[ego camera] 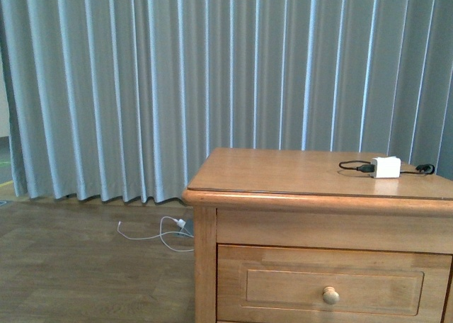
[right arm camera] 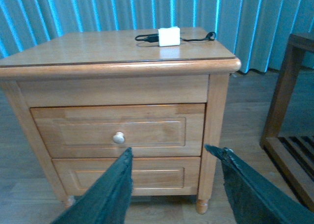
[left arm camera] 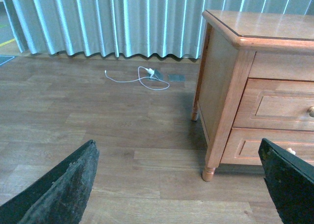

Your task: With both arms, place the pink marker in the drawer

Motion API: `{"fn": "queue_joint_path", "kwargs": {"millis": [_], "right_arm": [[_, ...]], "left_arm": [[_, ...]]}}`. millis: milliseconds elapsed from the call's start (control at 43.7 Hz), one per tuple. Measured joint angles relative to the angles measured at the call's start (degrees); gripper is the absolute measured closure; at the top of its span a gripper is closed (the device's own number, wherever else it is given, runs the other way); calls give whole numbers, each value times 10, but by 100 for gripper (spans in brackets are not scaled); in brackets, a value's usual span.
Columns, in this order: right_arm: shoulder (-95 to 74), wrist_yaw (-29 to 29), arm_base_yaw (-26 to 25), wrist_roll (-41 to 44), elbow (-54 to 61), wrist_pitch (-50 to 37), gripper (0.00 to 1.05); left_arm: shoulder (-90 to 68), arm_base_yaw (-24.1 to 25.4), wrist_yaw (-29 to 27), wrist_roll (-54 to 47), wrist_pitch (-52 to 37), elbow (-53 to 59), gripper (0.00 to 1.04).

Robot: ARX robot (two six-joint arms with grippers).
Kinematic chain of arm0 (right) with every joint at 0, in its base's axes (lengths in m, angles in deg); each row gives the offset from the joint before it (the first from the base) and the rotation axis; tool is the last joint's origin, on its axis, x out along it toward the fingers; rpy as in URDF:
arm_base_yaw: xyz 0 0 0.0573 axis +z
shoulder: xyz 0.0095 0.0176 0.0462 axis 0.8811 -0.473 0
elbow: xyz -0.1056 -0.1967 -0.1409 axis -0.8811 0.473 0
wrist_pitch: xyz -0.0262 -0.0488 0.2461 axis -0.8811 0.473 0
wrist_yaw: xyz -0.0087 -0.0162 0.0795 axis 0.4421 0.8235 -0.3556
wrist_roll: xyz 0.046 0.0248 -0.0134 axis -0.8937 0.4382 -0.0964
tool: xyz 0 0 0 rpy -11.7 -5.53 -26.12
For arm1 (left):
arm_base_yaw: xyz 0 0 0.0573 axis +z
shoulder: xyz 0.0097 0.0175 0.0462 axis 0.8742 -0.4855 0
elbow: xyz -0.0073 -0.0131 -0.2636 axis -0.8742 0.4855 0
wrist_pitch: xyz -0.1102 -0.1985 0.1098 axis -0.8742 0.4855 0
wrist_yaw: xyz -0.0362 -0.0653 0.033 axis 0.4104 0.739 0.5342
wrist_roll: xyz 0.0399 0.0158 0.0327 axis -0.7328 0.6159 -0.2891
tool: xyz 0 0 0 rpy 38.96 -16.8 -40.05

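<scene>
The pink marker is out of view in all three views. The drawer [ego camera: 333,284] is the upper one of an oak nightstand, shut, with a round pale knob [right arm camera: 118,137]; its front also shows in the left wrist view [left arm camera: 279,111]. My right gripper [right arm camera: 169,149] is open, held in front of the nightstand below the knob, with nothing between its fingers. Over the wooden floor to the left of the nightstand, my left gripper [left arm camera: 176,145] is wide open and empty. Neither arm shows in the front view.
A white charger block [ego camera: 386,167] with a black cable lies on the nightstand top [right arm camera: 98,47]. A second drawer front [right arm camera: 127,175] sits below the first. A white cable [left arm camera: 142,76] lies on the floor by the grey curtain [ego camera: 141,89]. A wooden rack [right arm camera: 289,111] stands to the nightstand's right.
</scene>
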Motion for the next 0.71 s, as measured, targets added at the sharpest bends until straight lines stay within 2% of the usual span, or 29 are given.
{"fn": "queue_joint_path", "kwargs": {"millis": [137, 252, 275, 710], "right_arm": [[31, -3, -3, 11, 12, 37, 75], [91, -3, -4, 13, 12, 85, 102], [100, -3, -4, 17, 12, 95, 103], [236, -5, -4, 16, 12, 226, 103]], "left_arm": [[0, 0, 0, 0, 0, 0, 6], [0, 0, 0, 0, 0, 0, 6], [0, 0, 0, 0, 0, 0, 6], [0, 0, 0, 0, 0, 0, 6]]}}
